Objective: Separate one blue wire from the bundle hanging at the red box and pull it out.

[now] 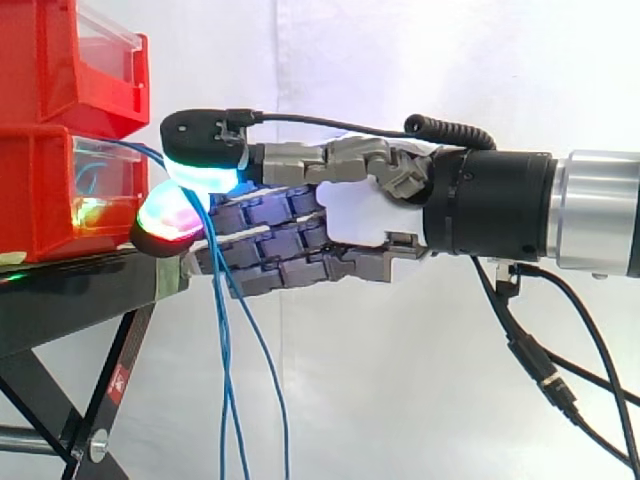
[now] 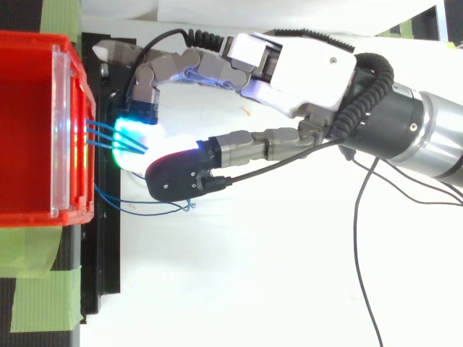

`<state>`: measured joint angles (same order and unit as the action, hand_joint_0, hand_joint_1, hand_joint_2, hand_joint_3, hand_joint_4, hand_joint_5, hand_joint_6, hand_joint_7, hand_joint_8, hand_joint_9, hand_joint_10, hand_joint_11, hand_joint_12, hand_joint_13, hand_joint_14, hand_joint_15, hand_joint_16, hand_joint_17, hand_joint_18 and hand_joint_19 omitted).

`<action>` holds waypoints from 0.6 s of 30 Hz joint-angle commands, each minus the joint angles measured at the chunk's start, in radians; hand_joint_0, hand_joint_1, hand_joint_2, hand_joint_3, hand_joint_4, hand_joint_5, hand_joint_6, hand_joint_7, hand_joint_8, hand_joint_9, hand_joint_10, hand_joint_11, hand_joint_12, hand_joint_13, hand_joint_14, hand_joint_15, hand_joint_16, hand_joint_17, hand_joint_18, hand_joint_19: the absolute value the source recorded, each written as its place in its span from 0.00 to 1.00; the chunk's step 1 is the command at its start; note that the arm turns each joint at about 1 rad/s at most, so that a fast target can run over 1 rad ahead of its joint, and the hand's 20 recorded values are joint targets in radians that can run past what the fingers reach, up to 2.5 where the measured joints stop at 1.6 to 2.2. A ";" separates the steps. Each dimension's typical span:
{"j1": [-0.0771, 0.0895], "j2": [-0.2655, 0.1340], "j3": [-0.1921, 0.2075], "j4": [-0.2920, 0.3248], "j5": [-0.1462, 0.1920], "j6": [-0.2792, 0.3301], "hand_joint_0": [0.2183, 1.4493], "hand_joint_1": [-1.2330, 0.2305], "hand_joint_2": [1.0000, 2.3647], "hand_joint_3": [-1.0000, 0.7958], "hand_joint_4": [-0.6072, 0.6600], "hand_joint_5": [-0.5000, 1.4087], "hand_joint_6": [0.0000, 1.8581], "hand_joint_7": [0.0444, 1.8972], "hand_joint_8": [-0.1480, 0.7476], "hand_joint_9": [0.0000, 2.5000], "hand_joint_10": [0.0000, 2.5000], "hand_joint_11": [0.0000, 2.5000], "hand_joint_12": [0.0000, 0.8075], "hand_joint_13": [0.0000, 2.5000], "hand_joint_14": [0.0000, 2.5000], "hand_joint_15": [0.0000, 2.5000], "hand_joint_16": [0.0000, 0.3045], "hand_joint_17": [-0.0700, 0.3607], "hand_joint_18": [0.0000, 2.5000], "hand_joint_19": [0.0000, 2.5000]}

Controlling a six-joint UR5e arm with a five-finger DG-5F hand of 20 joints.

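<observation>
The robot's hand (image 1: 370, 215) pinches the thin blue wires (image 1: 224, 335) between its thumb pad and a finger pad, just at the front edge of the lower red plastic bin (image 1: 35, 190). Below the pinch, the wires hang past the black metal stand's (image 1: 70, 300) edge.

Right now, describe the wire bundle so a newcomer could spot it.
Find the red bins stacked on the black stand. Thin blue wires leave the lower bin at its clear front and dangle past the stand's edge, the only blue strands there.
</observation>
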<state>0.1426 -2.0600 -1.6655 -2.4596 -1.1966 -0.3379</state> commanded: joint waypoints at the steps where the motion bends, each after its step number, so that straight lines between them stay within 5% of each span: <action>1: 0.000 0.000 0.001 -0.007 0.000 0.002 0.32 0.41 0.02 0.45 0.67 0.14 0.45 0.53 0.36 0.04 0.00 0.00 0.39 0.05 0.00 0.02 0.19 0.47 0.08 0.07; 11: 0.000 0.001 0.003 -0.012 -0.001 0.011 0.31 0.40 0.02 0.50 0.64 0.15 0.45 0.54 0.37 0.08 0.00 0.00 0.37 0.10 0.00 0.03 0.19 0.46 0.13 0.07; 18: 0.003 0.029 0.001 -0.073 -0.001 0.016 0.30 0.40 0.03 0.52 0.64 0.15 0.45 0.55 0.38 0.12 0.00 0.01 0.35 0.13 0.00 0.05 0.18 0.45 0.15 0.07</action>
<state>0.1444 -2.0403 -1.6641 -2.5032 -1.1979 -0.3230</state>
